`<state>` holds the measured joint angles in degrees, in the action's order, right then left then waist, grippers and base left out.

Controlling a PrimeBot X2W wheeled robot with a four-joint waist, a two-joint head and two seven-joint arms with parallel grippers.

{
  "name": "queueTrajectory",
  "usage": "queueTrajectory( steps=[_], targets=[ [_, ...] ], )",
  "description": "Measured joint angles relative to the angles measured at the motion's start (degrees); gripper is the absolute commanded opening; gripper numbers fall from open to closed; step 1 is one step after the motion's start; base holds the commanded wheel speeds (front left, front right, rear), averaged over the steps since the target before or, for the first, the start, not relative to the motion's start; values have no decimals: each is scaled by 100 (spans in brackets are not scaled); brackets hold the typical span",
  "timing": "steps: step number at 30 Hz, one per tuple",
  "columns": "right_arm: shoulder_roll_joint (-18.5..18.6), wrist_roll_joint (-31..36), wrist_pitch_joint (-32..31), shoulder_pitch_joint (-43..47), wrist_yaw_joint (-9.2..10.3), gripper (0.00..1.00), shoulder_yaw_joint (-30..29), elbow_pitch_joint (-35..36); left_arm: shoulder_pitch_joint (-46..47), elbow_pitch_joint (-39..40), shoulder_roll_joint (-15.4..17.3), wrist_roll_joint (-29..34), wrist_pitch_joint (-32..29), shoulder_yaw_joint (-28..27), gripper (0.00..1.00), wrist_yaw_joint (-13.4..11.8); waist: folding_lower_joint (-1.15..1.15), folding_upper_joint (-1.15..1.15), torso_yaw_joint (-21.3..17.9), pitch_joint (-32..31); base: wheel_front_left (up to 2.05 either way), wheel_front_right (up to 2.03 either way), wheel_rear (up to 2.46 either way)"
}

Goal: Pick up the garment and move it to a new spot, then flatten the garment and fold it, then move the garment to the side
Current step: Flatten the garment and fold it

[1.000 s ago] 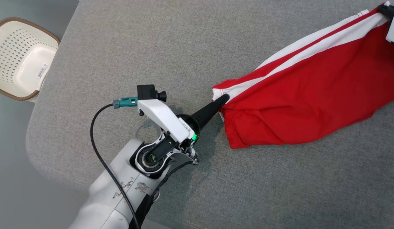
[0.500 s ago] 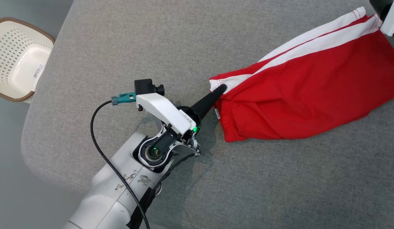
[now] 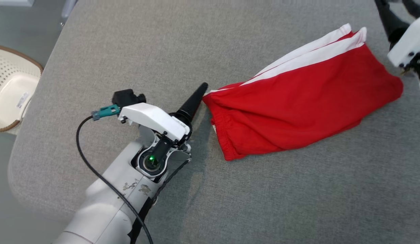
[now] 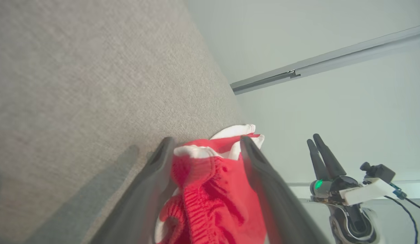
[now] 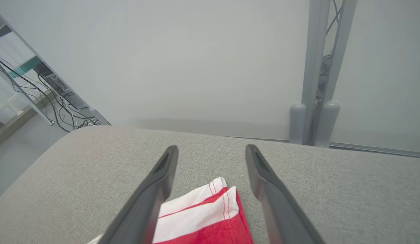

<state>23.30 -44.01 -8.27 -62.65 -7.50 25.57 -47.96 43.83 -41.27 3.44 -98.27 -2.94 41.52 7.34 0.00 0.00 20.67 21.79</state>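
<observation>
Between the fingers of the left gripper [image 4: 206,139], which stand wide apart, sits the bunched red waistband end of the garment [image 3: 298,98]. Nothing is clamped, and whether a pad touches the cloth can't be told. In the head view one left finger [image 3: 193,101] points along the surface, tip just beside the waistband corner. The right gripper [image 5: 211,146] is spread apart too and holds nothing. The garment's white-striped hem corner lies below and between its fingers, and the head view shows it apart from them. From the left gripper across to the right one, the garment lies stretched out and doubled over on the grey cushion [image 3: 162,51], red with two white stripes along one long edge, mostly smooth with a few wrinkles near the waistband. Behind the left gripper, a green light [image 3: 150,158] glows at the wrist, and a black cable [image 3: 91,169] runs from a teal connector [image 3: 106,111] down the pale forearm. Well apart from the left gripper, on the side away from the garment, a white perforated basket [image 3: 10,91] with a brown rim sits off the cushion's edge.
</observation>
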Motion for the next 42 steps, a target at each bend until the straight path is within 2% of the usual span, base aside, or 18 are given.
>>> queueTrajectory(
  steps=[8, 11, 12, 13, 16, 23, 27, 31, 42],
  targets=[
    [154, -241, 1114, 926, 0, 100, 341, 543, -138, 82, 505, 1139, 1508, 133, 100, 1, 0, 0, -315, -552, 0, 0, 0],
    [152, -198, 1494, 1283, 0, 100, 460, 671, -276, 131, 699, 1731, 1759, 115, 100, 1, 0, 0, -463, -763, 0, 0, 0],
    [169, -104, 1751, 1506, 0, 100, 503, 705, -449, 226, 766, 2221, 1779, -109, 100, 5, 0, 0, -558, -904, 0, 0, 0],
    [169, -104, 1751, 1506, 0, 100, 503, 705, -449, 226, 766, 2221, 1779, -109, 100, 5, 0, 0, -558, -904, 0, 0, 0],
    [159, 86, 2014, 1829, 0, 100, 519, 715, -778, 642, 839, 3230, 1793, -864, 100, -127, 0, 0, -706, -1097, 0, 0, 0],
    [-151, 210, 2242, 2600, 1, 100, 258, 739, -2246, 1668, 459, 5048, 1793, -2094, 100, -237, 0, 0, -1007, -1463, 0, 0, 0],
    [-359, 189, 2262, 3013, 0, 100, 45, 677, -2895, 1949, 216, 5569, 1793, -2493, 100, -185, 0, 0, -1085, -1597, 0, 0, 0],
    [-506, 77, 2221, 3218, 1, 100, -130, 533, -3275, 2026, 67, 5814, 1793, -2670, 100, -125, 0, 0, -1033, -1613, 0, 0, 0],
    [-794, -793, 1207, 3099, 1, 100, -636, -118, -3339, 1974, -48, 6071, 1793, -2670, 100, -29, 0, 0, -530, -1447, 0, 0, 0]
  ],
)
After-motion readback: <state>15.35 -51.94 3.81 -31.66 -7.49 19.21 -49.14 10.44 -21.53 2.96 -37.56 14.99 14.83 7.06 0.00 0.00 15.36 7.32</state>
